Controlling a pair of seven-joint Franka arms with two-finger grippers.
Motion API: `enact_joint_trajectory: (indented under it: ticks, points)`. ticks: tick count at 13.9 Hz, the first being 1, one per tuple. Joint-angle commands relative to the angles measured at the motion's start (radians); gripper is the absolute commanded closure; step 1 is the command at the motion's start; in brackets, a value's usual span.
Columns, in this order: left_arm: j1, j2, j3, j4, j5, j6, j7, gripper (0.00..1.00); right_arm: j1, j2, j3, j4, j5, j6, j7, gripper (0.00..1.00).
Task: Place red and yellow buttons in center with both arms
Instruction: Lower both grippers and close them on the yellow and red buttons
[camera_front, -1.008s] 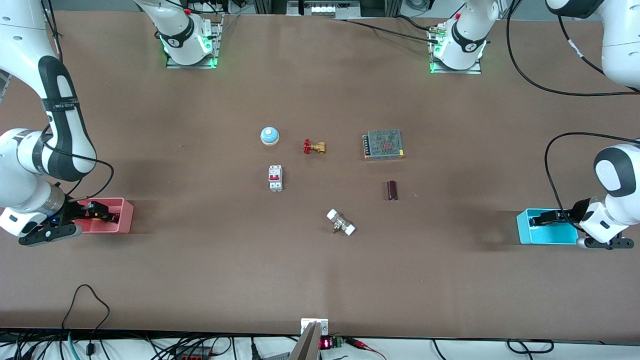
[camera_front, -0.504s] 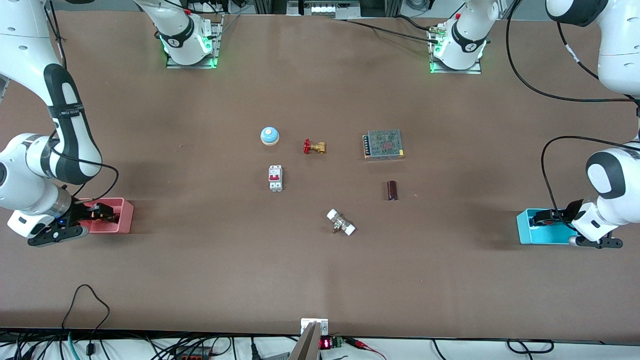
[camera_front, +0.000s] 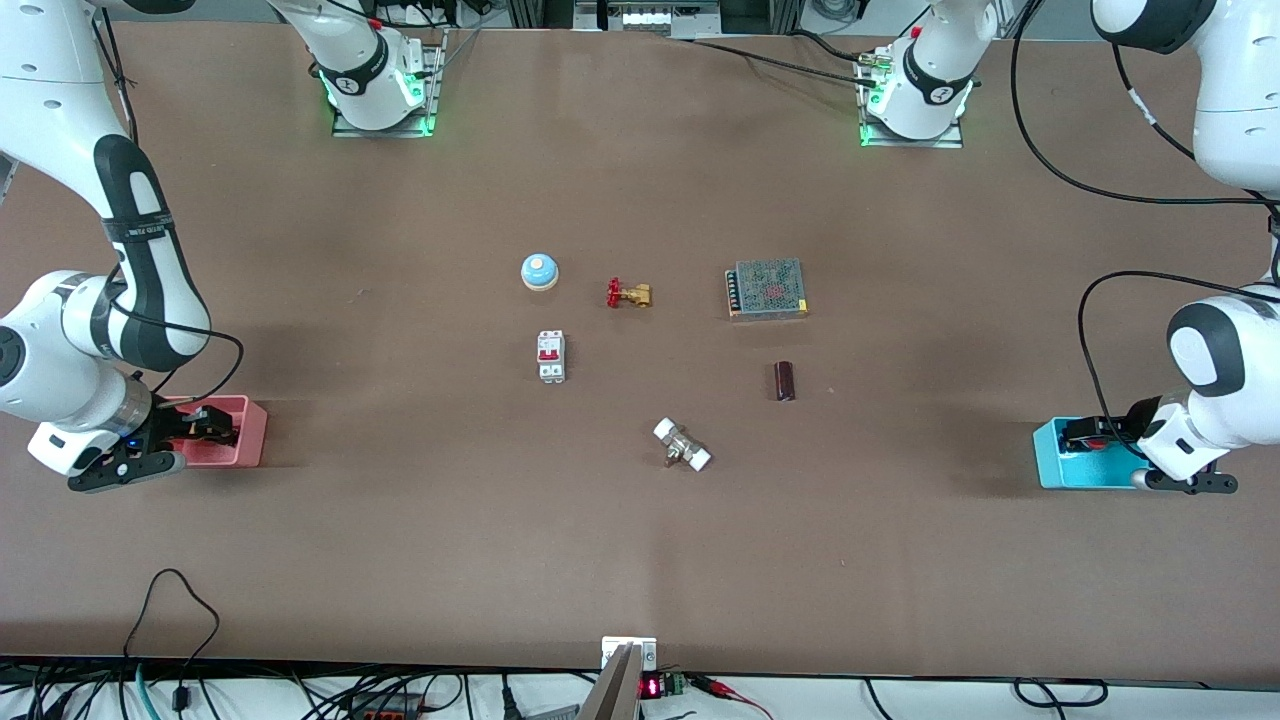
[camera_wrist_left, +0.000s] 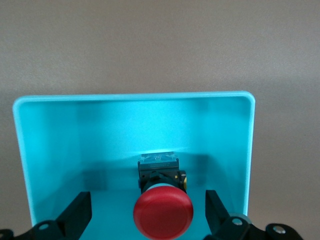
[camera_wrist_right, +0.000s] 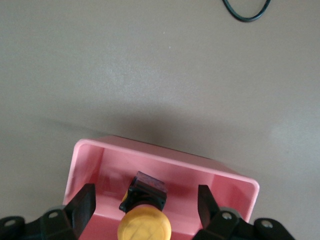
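Note:
The red button (camera_wrist_left: 163, 212) stands on its black body in the cyan bin (camera_wrist_left: 70, 135) at the left arm's end of the table. My left gripper (camera_wrist_left: 148, 216) is open in that bin (camera_front: 1060, 465), one finger at each side of the red cap, apart from it. The yellow button (camera_wrist_right: 144, 225) stands in the pink bin (camera_wrist_right: 170, 162) at the right arm's end. My right gripper (camera_wrist_right: 145, 207) is open in that bin (camera_front: 245, 440), its fingers at each side of the yellow cap, apart from it. The bare brown center (camera_front: 660, 370) lies between the bins.
Around the middle lie a pale-blue bell (camera_front: 539, 271), a brass valve with a red handle (camera_front: 628, 294), a white breaker (camera_front: 550, 356), a metal power supply (camera_front: 767, 288), a dark cylinder (camera_front: 785, 380) and a white-ended fitting (camera_front: 682, 445).
Both wrists have sunk a little lower over their bins. The buttons and the other things have not moved.

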Motion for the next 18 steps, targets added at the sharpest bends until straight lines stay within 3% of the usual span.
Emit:
enact_joint_trajectory:
  ticks: [1,5,7,13,15,18]
  points:
    - [0.002,-0.017,-0.005,-0.018,-0.021,0.004,0.004,0.0,-0.011,-0.006,0.01,-0.018,0.002,0.006,-0.009,0.09]
    - [0.002,-0.015,-0.005,-0.019,-0.021,0.006,0.006,0.06,-0.011,-0.008,0.01,-0.026,0.002,0.001,-0.009,0.09]
    - [0.002,-0.014,-0.005,-0.019,-0.02,0.006,0.007,0.19,-0.016,-0.008,0.01,-0.027,0.002,0.001,-0.011,0.09]
    - [-0.001,-0.014,-0.005,-0.019,-0.021,0.012,0.003,0.57,-0.019,-0.008,0.01,-0.04,0.002,0.001,-0.02,0.22]
    - [0.0,-0.017,-0.005,-0.018,-0.034,0.012,0.018,0.6,-0.019,-0.008,0.011,-0.041,0.002,0.001,-0.02,0.24]
    - [-0.001,-0.032,-0.005,-0.018,-0.028,0.01,0.021,0.62,-0.019,-0.008,0.011,-0.043,0.002,0.001,-0.022,0.41]
